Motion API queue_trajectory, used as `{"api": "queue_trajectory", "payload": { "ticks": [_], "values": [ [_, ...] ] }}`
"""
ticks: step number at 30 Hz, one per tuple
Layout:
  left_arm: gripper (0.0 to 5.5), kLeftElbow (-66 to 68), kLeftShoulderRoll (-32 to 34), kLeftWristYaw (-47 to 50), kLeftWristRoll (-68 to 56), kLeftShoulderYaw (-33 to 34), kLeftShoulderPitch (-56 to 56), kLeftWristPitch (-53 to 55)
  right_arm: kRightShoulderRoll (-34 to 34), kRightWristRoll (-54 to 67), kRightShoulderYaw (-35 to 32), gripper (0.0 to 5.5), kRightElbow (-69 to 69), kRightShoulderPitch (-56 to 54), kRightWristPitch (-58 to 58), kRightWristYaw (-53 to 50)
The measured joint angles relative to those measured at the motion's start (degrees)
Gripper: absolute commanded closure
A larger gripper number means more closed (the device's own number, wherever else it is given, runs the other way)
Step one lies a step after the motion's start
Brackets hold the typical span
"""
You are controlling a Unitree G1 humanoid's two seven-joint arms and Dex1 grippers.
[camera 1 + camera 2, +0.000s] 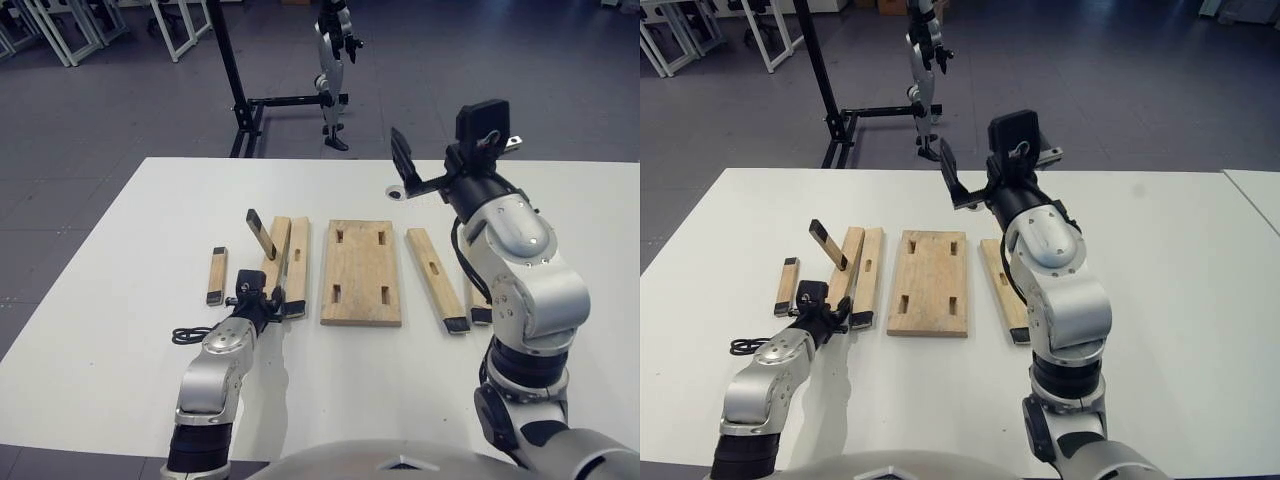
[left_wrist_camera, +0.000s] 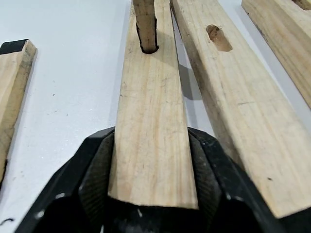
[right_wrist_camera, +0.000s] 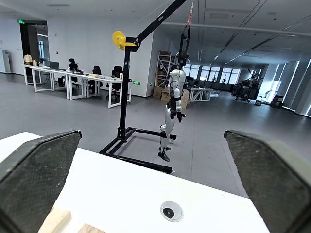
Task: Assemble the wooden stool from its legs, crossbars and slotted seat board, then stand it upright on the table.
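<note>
White table; seat board pale wood grain; leg tan; crossbar black-tipped; left gripper black.

Bare pale wood on a matt white table

The slotted seat board, the leg and the other legs are unvarnished light wood with visible grain, slightly rough, and some have dark-capped ends. The table is smooth and matt white. The left gripper has black plastic fingers with finely ribbed matt pads; the right gripper has pads alike.

Even overhead light is noted; the white table is rendered bright. A soft shadow is cast beside the leg. The far floor is seen dimmer.
</note>
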Motion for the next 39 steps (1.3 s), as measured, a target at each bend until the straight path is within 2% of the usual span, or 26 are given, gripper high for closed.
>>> {"api": "queue_trajectory", "payload": {
  "ticks": [3, 5, 8, 10, 13, 17, 20, 25, 34, 39],
  "values": [
    [3.42, 1.41, -0.39, 0.00, -0.31, 2.15, 0.10, -2.33, -1.91, -1.29, -1.34, 0.01, 2.90, -1.38, -1.13, -0.61],
    [3.42, -0.24, 0.77, -0.51, -1.62, 5.84, -0.84, -1.59, -5.52, -2.60, -4.67, 0.01, 8.56, -3.16, -3.55, -1.36],
    [3.43, -3.94, 6.47, -6.38, -7.43, 10.32, -13.54, -0.78, -8.63, 1.33, -11.07, 0.00, 18.29, -7.07, -6.36, 2.95],
    [3.43, -3.87, 7.66, -13.44, -18.35, 13.29, -27.35, 1.81, -8.60, 11.46, -16.48, 0.00, 25.73, -12.86, -5.19, 10.32],
    [3.43, 2.64, 9.01, -23.72, -37.77, 19.47, -43.30, 8.59, -7.62, 31.06, -25.41, 0.00, 34.69, -22.48, 5.21, 21.20],
    [3.43, 12.27, 9.97, -28.00, -54.57, 25.65, -54.74, 14.22, -8.83, 39.44, -25.05, 0.00, 38.90, -29.57, 8.73, 27.79],
    [3.43, 15.32, 10.74, -27.95, -61.69, 26.55, -56.63, 17.71, -9.70, 46.72, -24.86, 0.00, 37.12, -29.73, 12.92, 31.61],
    [3.43, 16.52, 10.64, -27.57, -67.22, 24.03, -56.60, 20.39, -10.54, 58.60, -23.93, 0.00, 35.21, -32.02, 19.44, 36.16],
    [3.43, 13.03, 10.98, -28.43, -74.56, 22.97, -54.80, 20.23, -13.51, 59.50, -20.81, 0.00, 39.40, -34.37, 19.08, 36.38],
    [3.43, 9.31, 11.05, -28.77, -76.18, 19.39, -50.01, 20.24, -13.02, 63.44, -21.56, 0.00, 43.45, -39.10, 20.66, 35.47]
  ]
}}
